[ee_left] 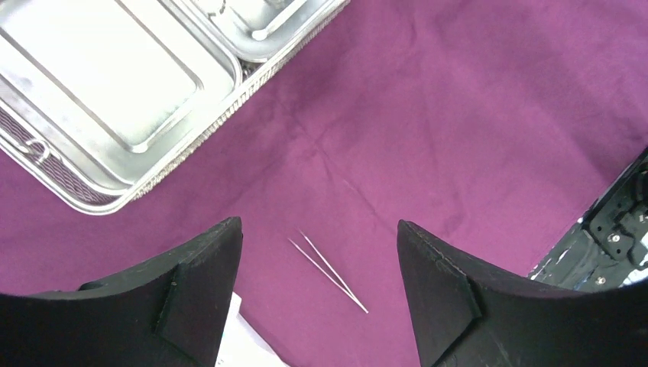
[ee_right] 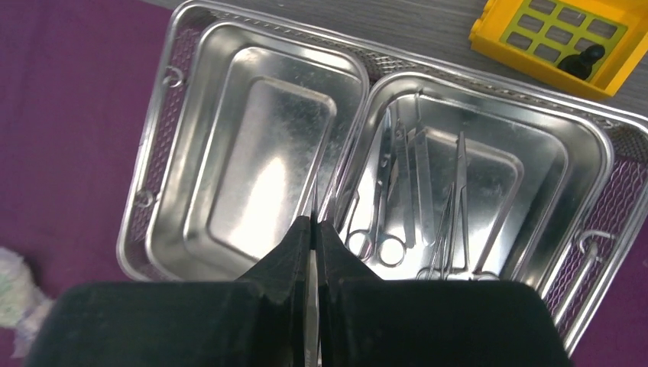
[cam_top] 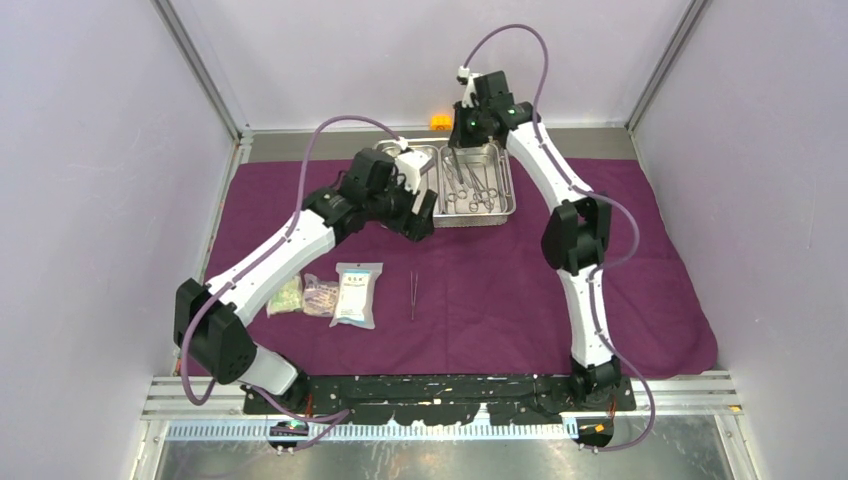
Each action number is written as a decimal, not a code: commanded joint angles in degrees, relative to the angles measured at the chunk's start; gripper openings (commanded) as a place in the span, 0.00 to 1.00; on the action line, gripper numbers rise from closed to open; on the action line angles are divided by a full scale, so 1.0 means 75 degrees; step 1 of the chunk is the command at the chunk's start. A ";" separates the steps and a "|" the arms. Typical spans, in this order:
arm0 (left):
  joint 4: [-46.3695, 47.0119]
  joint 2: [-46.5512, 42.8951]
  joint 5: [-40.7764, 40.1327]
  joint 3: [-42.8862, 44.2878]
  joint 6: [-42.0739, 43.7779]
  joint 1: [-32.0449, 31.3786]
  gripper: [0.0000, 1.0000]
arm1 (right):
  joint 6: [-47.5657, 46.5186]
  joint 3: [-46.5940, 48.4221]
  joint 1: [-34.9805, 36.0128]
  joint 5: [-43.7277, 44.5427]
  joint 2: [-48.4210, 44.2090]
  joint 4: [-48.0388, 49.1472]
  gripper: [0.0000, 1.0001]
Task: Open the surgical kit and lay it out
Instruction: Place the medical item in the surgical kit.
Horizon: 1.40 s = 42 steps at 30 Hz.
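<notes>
The dark-purple cloth (cam_top: 620, 270) lies spread flat. At its back stands the steel tray (cam_top: 476, 222); its left compartment (ee_right: 260, 153) is bare, and scissors and clamps (ee_right: 416, 206) lie in the right one. My right gripper (ee_right: 314, 222) hovers over the divider, shut on a thin steel instrument whose tip sticks out past the fingertips. My left gripper (ee_left: 319, 223) hangs open over the cloth (ee_left: 458, 115) by the tray's front left corner (ee_left: 92, 202). Thin tweezers (cam_top: 413, 296) (ee_left: 328, 271) lie on the cloth below it. Three sealed packets (cam_top: 357, 293) lie in a row at the front left.
A yellow plastic box (cam_top: 441, 122) (ee_right: 558, 42) sits on the grey table just behind the tray. Purple walls close in on both sides. The arm bases and a black rail (cam_top: 440, 385) run along the near edge.
</notes>
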 commanded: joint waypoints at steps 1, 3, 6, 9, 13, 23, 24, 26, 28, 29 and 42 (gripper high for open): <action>-0.0052 -0.0128 0.0536 0.0722 0.0135 0.0262 0.76 | 0.0591 -0.0901 -0.0156 -0.1171 -0.1631 0.0690 0.00; -0.0039 -0.0064 0.0876 0.0917 -0.0041 0.0408 0.75 | 0.0784 -0.1539 -0.0186 -0.1716 -0.2098 0.1022 0.00; 0.0028 0.0072 0.1410 0.1233 -0.0450 0.0616 0.74 | 0.1141 -0.2530 -0.0219 -0.2477 -0.2828 0.1690 0.00; 0.0354 0.0168 0.2021 0.1340 -0.0954 0.0792 0.74 | 0.1547 -0.3445 -0.0288 -0.3291 -0.3523 0.2590 0.00; 0.1250 0.0216 0.3012 0.1041 -0.2012 0.1069 0.73 | 0.1951 -0.4572 -0.0303 -0.4006 -0.4315 0.3450 0.00; 0.3499 0.0057 0.4086 -0.0147 -0.2981 0.1194 0.70 | 0.2365 -0.6191 -0.0340 -0.5536 -0.5112 0.5043 0.00; 0.3669 0.0052 0.4182 -0.0277 -0.2986 0.1198 0.70 | 0.2496 -0.6325 -0.0340 -0.5681 -0.5150 0.5374 0.00; 0.3988 0.0033 0.4284 -0.0527 -0.3009 0.1205 0.70 | 0.2723 -0.6519 -0.0338 -0.5943 -0.5200 0.5816 0.00; 0.4489 -0.0001 0.4446 -0.0744 -0.3120 0.1254 0.70 | 0.2900 -0.6637 -0.0339 -0.6103 -0.5251 0.6068 0.00; 0.4715 -0.0017 0.4536 -0.0863 -0.3264 0.1297 0.70 | 0.2923 -0.6676 -0.0338 -0.6158 -0.5274 0.6108 0.00; 0.7451 -0.0022 0.5077 -0.2048 -0.4712 0.1650 0.73 | 0.4328 -0.7377 -0.0346 -0.6505 -0.5419 0.7915 0.00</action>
